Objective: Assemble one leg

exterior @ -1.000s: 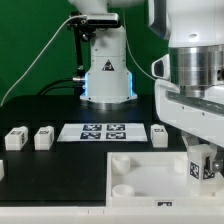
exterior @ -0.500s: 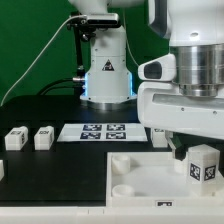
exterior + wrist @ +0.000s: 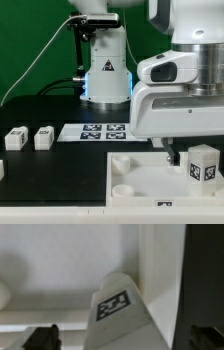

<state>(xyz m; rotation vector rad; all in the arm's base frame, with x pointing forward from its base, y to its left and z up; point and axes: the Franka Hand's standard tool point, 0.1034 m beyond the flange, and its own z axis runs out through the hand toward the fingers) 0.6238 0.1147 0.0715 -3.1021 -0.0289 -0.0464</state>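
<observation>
Exterior view, arm: while the big white arm fills the exterior view's right, its claw itself shows below the housing, with a dark finger standing open just left of the leg.
Exterior view, leg: the leg [image 3: 203,163] stands upright just under the arm's housing, its black-and-white marker facing the camera, on the far right part of the white panel [image 3: 140,176].
Exterior view, panel: it lies flat at the front of the black table [image 3: 50,185], with a round socket near its nearest corner.
Exterior view, other legs: two spare legs [image 3: 15,139] [image 3: 43,137] stand side by side at the exterior view's left, well apart from the arm.
Exterior view, marker board: the marker board [image 3: 101,131] lies flat behind the panel, between the spare legs and the arm.
Wrist view, claw: the gripper [image 3: 125,339] shows two dark fingertips [image 3: 41,337], one at each side, set apart.
Wrist view, leg: the leg [image 3: 120,314] stands upright between the fingertips, a marker showing on its side; the fingers are open and do not press on it.
Wrist view, background: the white panel [image 3: 60,258] lies beneath.
</observation>
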